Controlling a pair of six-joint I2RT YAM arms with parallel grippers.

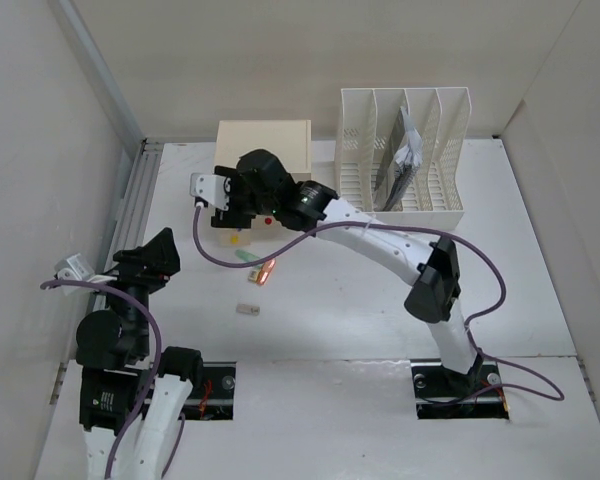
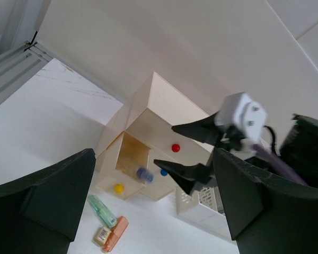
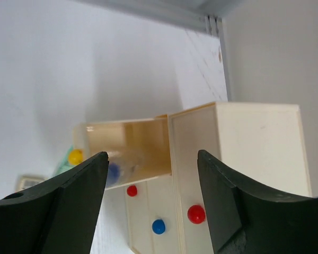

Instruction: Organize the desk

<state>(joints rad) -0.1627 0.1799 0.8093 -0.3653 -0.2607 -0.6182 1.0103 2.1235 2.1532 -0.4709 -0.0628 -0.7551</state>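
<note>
desk (image 1: 360, 300) is walled, under both arms | right claw (image 3: 152, 156) is held apart, empty, over open drawer (image 3: 130, 140) of box (image 1: 265, 140) at far edge | left claw (image 1: 158, 252) apart, left edge | advised: claw is raised straight, drawer walls cleared

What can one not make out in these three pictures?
- Top view: the right gripper covers the open drawer, hiding its content.
- Right wrist view: the blue-capped thing in the drawer is blurred; its kind is unclear.
- Left wrist view: the print on the small labelled item is too small to read.
- Top view: the papers in the file rack are too small to read.
</note>
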